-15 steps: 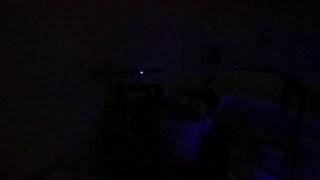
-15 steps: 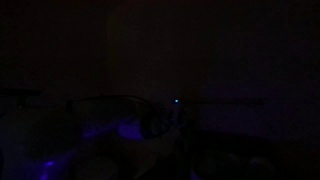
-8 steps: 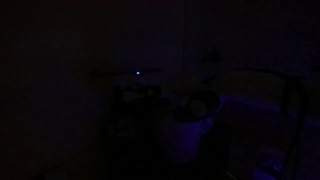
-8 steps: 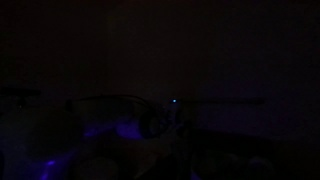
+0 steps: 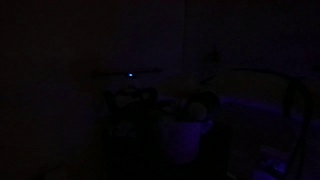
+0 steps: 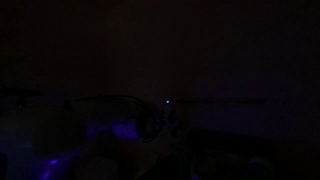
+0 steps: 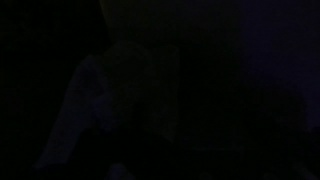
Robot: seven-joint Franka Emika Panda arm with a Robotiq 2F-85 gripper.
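The scene is almost fully dark. A small bright light (image 5: 130,74) glows in an exterior view, and it also shows in an exterior view (image 6: 167,101); it seems to sit on the robot. A dim pale rounded container (image 5: 188,128) stands just to the right below the light. The gripper itself cannot be made out in any view. The wrist view shows only faint dark shapes, and nothing can be told about the jaws.
Faint bluish patches (image 6: 100,135) lie on a low surface. A dim curved outline (image 6: 110,99) arcs at mid height. A faint flat surface (image 5: 260,100) shows at the right. All else is black.
The small light has drifted to the left in both exterior views, so the arm is moving. The dark arm shapes below the light have shifted too.
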